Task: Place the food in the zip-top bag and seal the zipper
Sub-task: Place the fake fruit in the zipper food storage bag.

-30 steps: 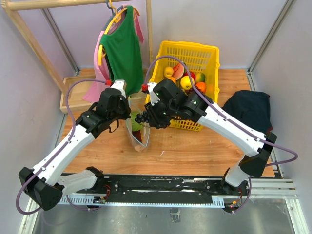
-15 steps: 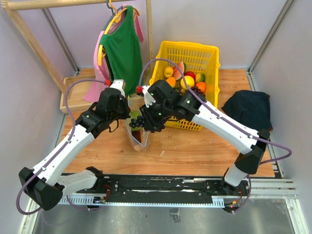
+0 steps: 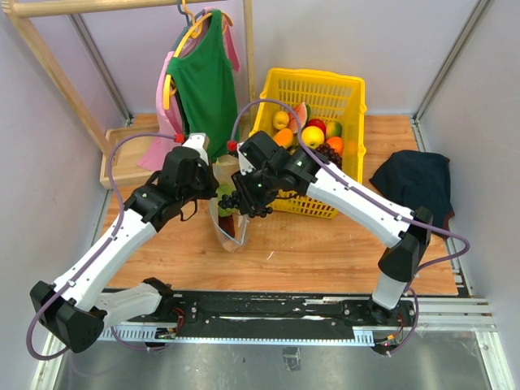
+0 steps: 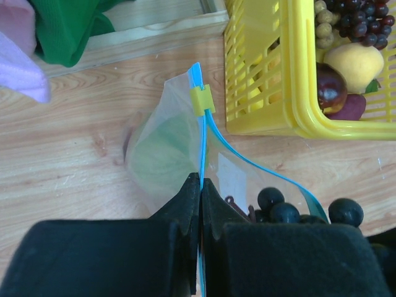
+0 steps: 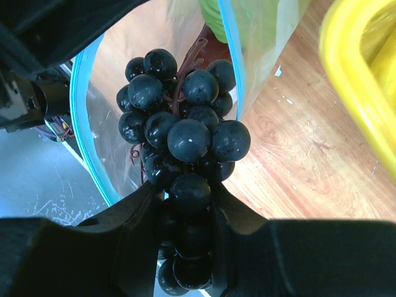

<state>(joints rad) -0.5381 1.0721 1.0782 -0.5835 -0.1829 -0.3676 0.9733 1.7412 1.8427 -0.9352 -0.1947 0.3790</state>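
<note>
The clear zip-top bag (image 3: 230,223) stands open on the wooden table, with a green melon (image 4: 162,148) inside. Its light-blue zipper strip (image 4: 247,170) carries a yellow slider (image 4: 202,99). My left gripper (image 4: 201,189) is shut on the bag's mouth edge and holds it up. My right gripper (image 5: 189,204) is shut on a bunch of dark purple grapes (image 5: 179,127) and holds it over the open bag mouth (image 5: 93,154). In the top view the grapes (image 3: 234,198) hang just above the bag. More toy fruit (image 3: 313,134) lies in the yellow basket.
The yellow basket (image 3: 337,85) stands right behind the bag, close to the right arm. A clothes rack with a green top (image 3: 203,81) and a wooden tray (image 3: 122,158) stand at the back left. A dark cloth (image 3: 418,183) lies at the right.
My right gripper has lowered the grapes a little over the bag mouth. The left gripper has kept its hold on the bag edge.
</note>
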